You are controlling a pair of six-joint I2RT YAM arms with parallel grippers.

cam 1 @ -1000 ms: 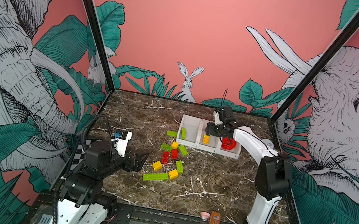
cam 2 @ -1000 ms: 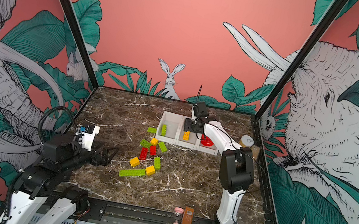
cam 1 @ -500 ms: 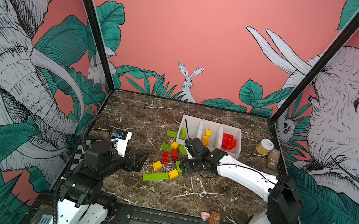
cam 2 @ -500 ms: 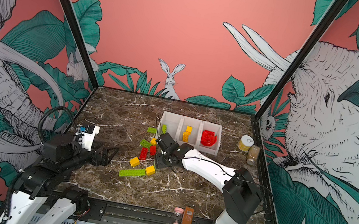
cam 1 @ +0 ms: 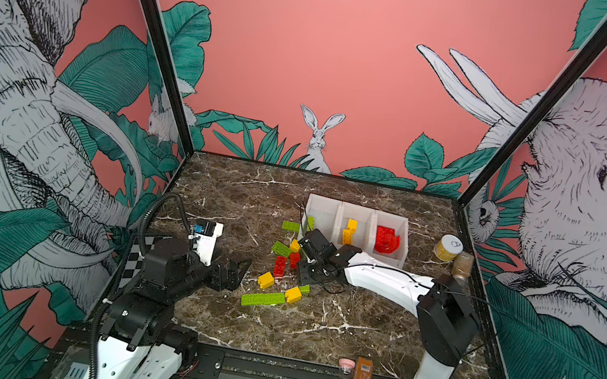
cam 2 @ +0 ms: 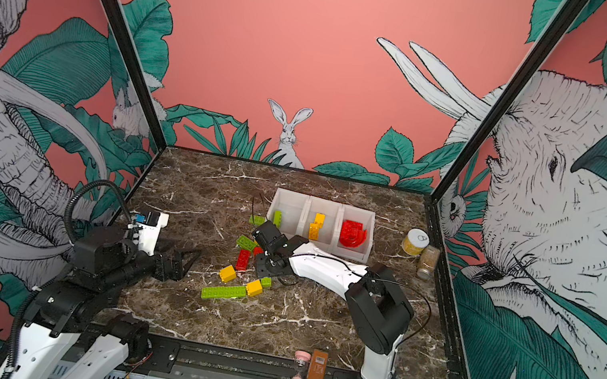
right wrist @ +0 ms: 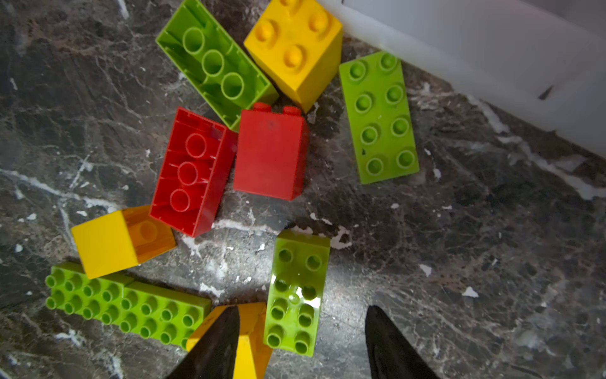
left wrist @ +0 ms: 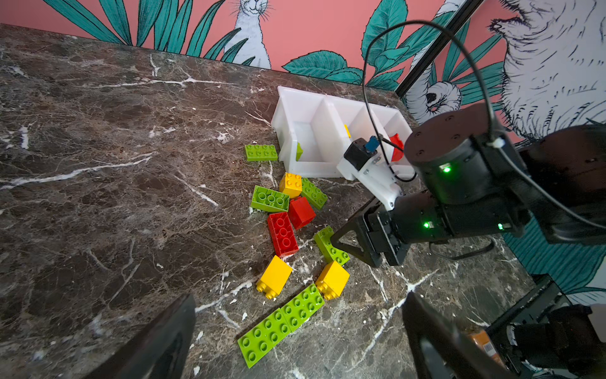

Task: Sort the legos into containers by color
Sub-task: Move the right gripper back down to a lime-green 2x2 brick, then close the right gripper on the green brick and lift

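Lime, yellow and red legos (cam 1: 279, 266) lie scattered on the marble surface (cam 1: 311, 327) in front of the white containers (cam 1: 357, 210), which already hold green, yellow and red pieces apart. The right tool (right wrist: 302, 308) hangs low, jaws apart astride a short green brick (right wrist: 296, 262), a yellow brick (right wrist: 251, 331) crowding one side. The left tool (cam 1: 232, 273) gapes wide beside the pile, empty.
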